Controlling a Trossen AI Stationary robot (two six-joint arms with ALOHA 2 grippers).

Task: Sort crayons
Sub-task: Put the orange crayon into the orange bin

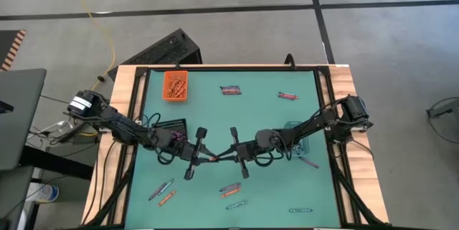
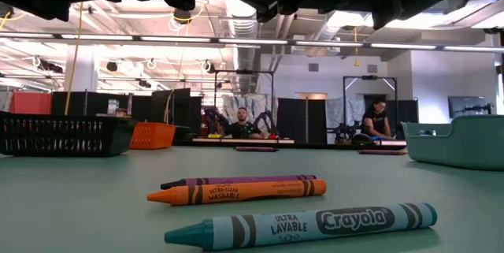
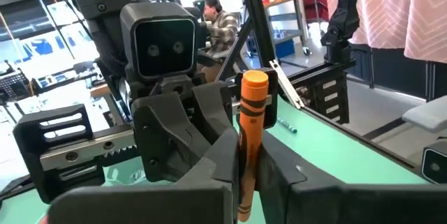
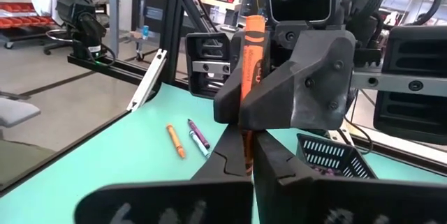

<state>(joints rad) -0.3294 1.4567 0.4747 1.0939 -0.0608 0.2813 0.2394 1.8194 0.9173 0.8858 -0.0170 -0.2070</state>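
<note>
both jaw pairs clamped on 1 orange crayon [image 3: 250, 147] above teal table [image 1: 265, 126], 2 seated people behind.

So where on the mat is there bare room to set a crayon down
Bare mat lies between the orange tray and the crayons beside it, and in the far right corner. The middle is crowded: both pincers, left and right, meet on an orange crayon.
</note>
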